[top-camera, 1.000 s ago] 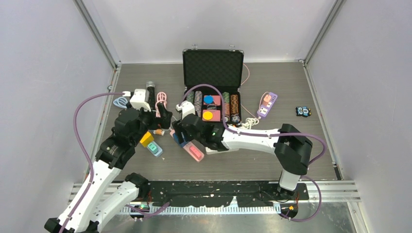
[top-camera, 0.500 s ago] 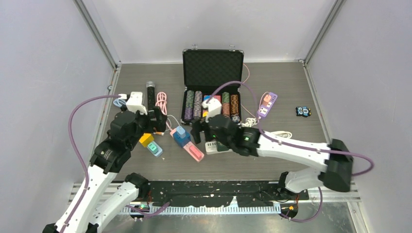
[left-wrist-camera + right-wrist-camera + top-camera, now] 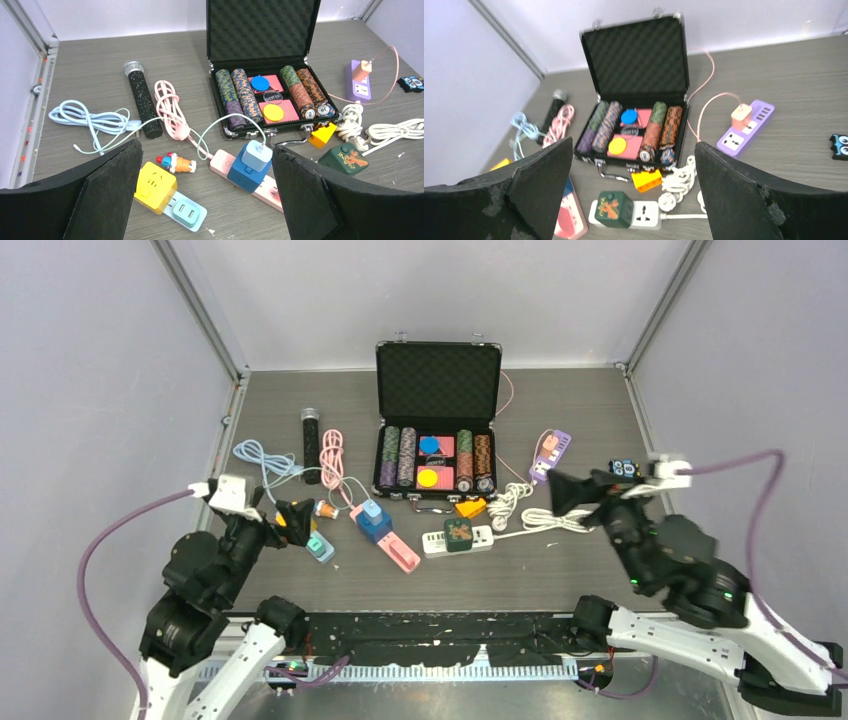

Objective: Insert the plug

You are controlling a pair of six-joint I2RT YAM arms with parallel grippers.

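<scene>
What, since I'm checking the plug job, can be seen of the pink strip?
The pink strip is a long, flat, plastic-looking socket bar lying diagonally on the table, before the chip case. A blue cube adapter sits near its far end, topped by a white charger. Its pink cord leads to a coil.

There is one black case (image 3: 437, 380), standing open. There are four power strips: a pink strip (image 3: 400, 552), a white strip (image 3: 484, 536), a purple strip (image 3: 553, 452) and a teal strip (image 3: 320, 547). There is one microphone (image 3: 311, 445). There are four coiled cables: a blue cable (image 3: 258, 455), a pink cable (image 3: 333, 452) and two white cables.
</scene>
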